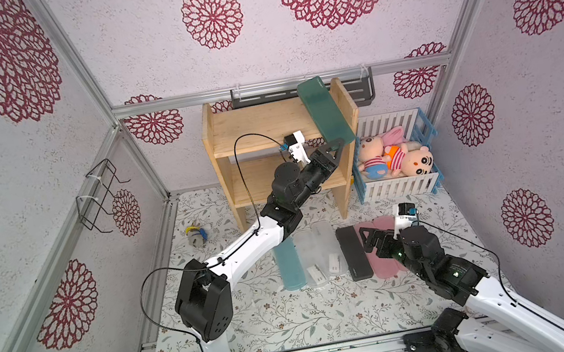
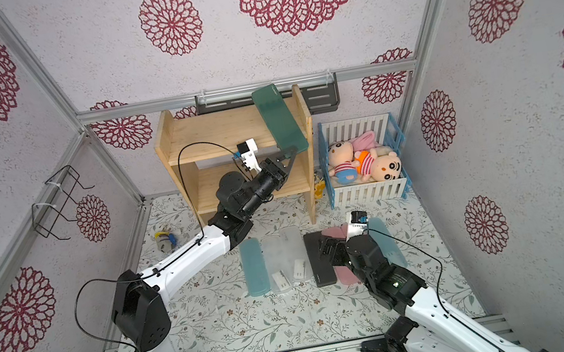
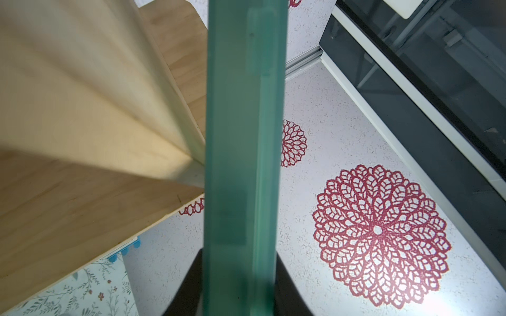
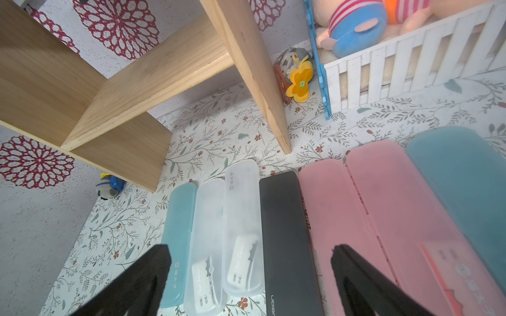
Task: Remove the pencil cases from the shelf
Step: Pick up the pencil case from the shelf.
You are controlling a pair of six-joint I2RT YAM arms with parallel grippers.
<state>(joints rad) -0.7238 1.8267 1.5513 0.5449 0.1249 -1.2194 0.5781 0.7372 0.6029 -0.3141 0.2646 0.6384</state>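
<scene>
Shelf (image 1: 263,122): stands at 12 o'clock on the surface (image 1: 258,324).
Green case (image 1: 324,111): at the 3 o'clock end of the top tier, tilted, just beside the side panel. Its near end juts past the front edge toward 6 o'clock. Whether it touches the board cannot be told.
Left claw (image 1: 336,144): clamped on the green case's near end. The left wrist view shows a finger (image 3: 189,290) on each side of it.
Right claw (image 4: 250,262): fingers wide apart, holding nothing. It hovers low at about 4 o'clock, over the black case (image 4: 284,232) and a pink case (image 4: 328,219).
Row on surface: seven cases lie flat, side by side, at 6 o'clock of the shelf, long axes toward 12.
Order, 9 to 3 o'clock: blue case (image 4: 178,240), frosted case (image 4: 205,232), second frosted case (image 4: 241,213), black case, pink case, second pink case (image 4: 397,205), second blue case (image 4: 460,177).
Spacing: neighbours touch or lie just beside each other.
Crate (image 1: 398,186): at 3 o'clock of the shelf, holding plush toys (image 1: 394,160).
</scene>
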